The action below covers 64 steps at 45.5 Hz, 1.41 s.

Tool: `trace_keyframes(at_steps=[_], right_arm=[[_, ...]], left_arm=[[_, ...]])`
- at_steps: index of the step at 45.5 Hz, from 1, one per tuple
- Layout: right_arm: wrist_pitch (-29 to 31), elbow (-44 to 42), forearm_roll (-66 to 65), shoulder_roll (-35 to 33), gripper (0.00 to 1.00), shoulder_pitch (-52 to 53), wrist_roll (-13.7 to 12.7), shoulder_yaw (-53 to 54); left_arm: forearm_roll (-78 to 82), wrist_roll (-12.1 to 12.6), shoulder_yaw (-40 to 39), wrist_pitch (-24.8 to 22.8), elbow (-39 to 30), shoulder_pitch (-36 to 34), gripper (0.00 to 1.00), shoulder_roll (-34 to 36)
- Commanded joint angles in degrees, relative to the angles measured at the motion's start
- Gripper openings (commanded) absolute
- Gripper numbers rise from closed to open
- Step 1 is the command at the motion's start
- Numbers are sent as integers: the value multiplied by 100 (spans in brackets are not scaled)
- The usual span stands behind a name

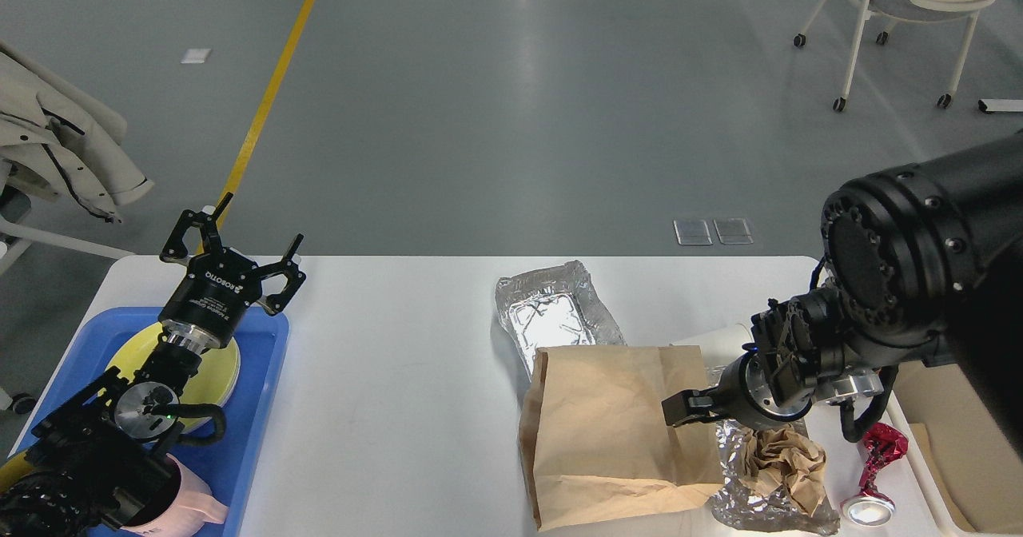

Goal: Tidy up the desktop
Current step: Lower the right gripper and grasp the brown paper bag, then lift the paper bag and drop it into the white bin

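The desktop (400, 361) is a wide white table. On its right part lie a brown paper bag (599, 433), a foil tray (551, 313), a crumpled foil sheet (751, 505) with a brown paper ball (787, 461) on it, and a crushed red can (875, 461). My right gripper (683, 409) hangs low at the bag's right edge. It looks dark and its fingers cannot be told apart. A white paper cup (723, 336) peeks out behind that arm. My left gripper (240, 245) stands open and empty above the far end of the blue tray (256, 417).
The blue tray holds a yellow plate (228, 365) and a pink cup (196, 509), with my left arm over them. A cream bin (959, 473) at the right edge is mostly hidden by my right arm. Chairs stand on the floor beyond the table.
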Motion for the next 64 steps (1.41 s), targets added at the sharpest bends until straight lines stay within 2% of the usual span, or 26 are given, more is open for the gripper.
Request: trace_keyframes(at_steps=[1,7,9,11,14,15,17,20,23,26,41,49,51,57,64], right_arm=[[-222,-75,117,-5,100,-216,15,31],[-626,-154,134,-22,100,-489,59,128],[-731,-154,135,-22,95,-568,59,207],[-802,-154,169,-31,85,-603,59,233],[-881,-163,266,-14,53,-673,59,242],[-907,-171,284,-5,48,-691,59,242],[-925,-189,284,-5,43,-709,50,242],[-908,-198,284,4,25,-735,50,233],[-899,-198,293,4,19,-753,32,242],[-864,-189,293,-14,0,-761,24,242],[-846,-40,486,-119,0,-613,50,312],[-697,426,433,-558,0,327,103,365],[-452,584,425,-655,0,695,129,322],[935,1024,381,-997,0,2259,226,295],[2588,840,196,-1885,0,4035,217,356]], left_arm=[[-3,0,-6,2,0,0,100,0],[-3,0,-6,2,0,0,100,-8],[-3,0,3,2,0,0,100,-8],[-3,0,3,2,0,0,100,-8],[-3,0,3,1,0,0,100,0],[6,0,3,2,0,0,100,-8],[-3,0,3,2,0,0,100,-8],[-3,0,-6,2,0,0,100,-8],[-3,0,-6,2,0,0,100,0],[-3,0,-6,-7,0,0,100,-8],[6,0,-6,-7,0,0,100,-8],[-3,0,-6,-7,0,0,100,-17],[6,0,-6,-16,0,0,100,-17],[-3,0,-6,-7,0,0,100,-17],[-3,0,-23,-16,0,0,100,-17]])
